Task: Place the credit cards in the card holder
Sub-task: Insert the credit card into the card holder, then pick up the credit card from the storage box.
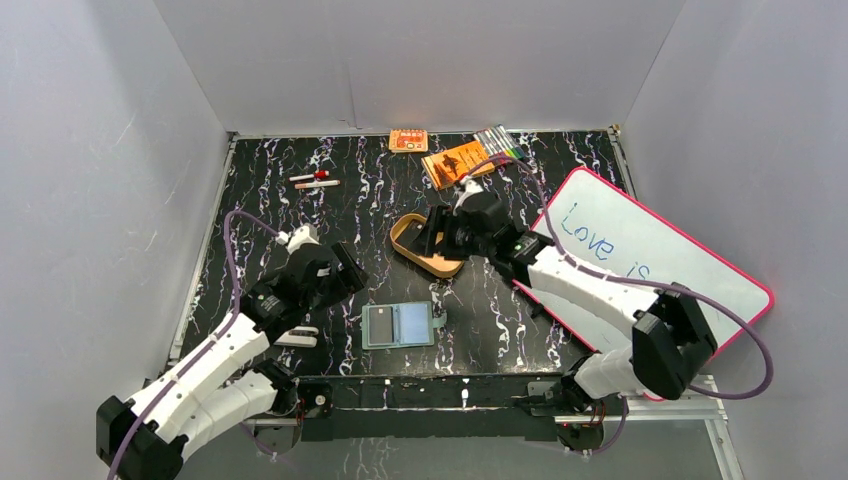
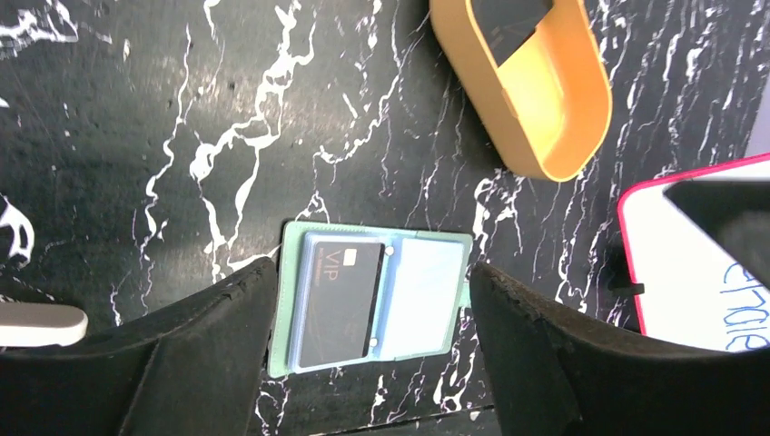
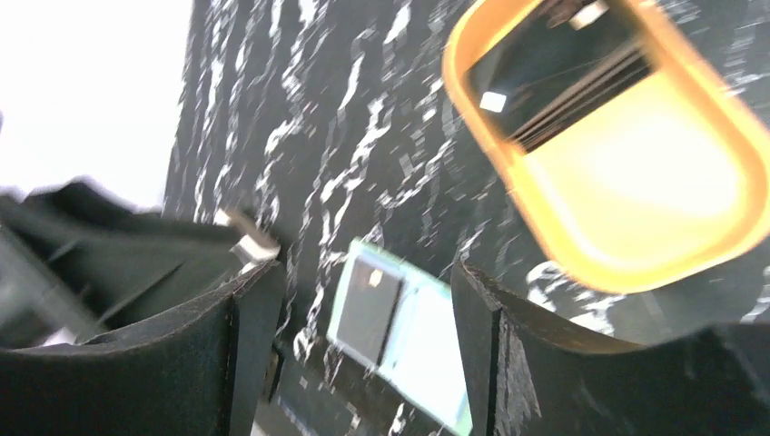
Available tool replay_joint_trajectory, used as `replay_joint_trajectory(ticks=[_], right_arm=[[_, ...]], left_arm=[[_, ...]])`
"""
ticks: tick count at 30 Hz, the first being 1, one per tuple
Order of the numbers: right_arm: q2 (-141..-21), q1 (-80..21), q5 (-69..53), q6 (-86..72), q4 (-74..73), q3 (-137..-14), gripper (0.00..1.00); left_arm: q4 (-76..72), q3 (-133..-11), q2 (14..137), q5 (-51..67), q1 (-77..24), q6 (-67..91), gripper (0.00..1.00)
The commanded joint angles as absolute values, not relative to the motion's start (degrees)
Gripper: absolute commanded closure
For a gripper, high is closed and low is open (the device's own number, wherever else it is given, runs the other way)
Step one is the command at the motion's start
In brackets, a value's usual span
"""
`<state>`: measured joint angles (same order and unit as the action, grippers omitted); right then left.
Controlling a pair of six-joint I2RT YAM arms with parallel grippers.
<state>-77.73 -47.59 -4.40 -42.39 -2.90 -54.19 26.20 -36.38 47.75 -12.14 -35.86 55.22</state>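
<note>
Holder check: one card holder (image 1: 398, 325) lies opened flat on the black marbled table (image 1: 270, 230), near edge, about midway between the two arm bases. In the top view its long axis runs left to right, with the fold line running near to far and the pale inner pockets facing up.

Cards: one credit card (image 2: 340, 300) sits in the holder's left pocket. It is dark with "VIP" print, and its long axis lies parallel to the fold. More dark cards (image 3: 554, 82) are stacked at one end of the tan oval tray (image 1: 425, 258). The stack's edges show, but the number cannot be told.

Tray: one, beyond the holder and apart from it, with its long axis diagonal in the top view.

Left gripper (image 2: 372, 282): jaws spread wide, nothing between them, hanging to the left of the holder and slightly beyond it.

Right gripper (image 3: 363, 272): jaws likewise spread and empty, over the tray. Its wrist view is blurred.

Whiteboard (image 1: 660, 250): one, pink-rimmed, on the right side.
</note>
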Motion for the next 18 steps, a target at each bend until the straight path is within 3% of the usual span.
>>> replay_joint_trajectory(ticks=[1, 6, 18], right_arm=[[-82.66, -40.13, -3.06, -45.17, -1.10, -56.64, 0.26], [-86.73, -38.08, -0.57, -52.02, 10.11, -53.77, 0.35], [-100.28, -38.19, 3.93, -58.59, 7.66, -61.71, 0.35]], left_arm=[[26.80, -37.79, 45.57, -15.86, -35.95, 51.15, 0.24], [24.84, -35.59, 44.39, -15.03, -35.95, 52.51, 0.24], [23.16, -31.33, 44.29, -12.79, -35.94, 56.02, 0.27]])
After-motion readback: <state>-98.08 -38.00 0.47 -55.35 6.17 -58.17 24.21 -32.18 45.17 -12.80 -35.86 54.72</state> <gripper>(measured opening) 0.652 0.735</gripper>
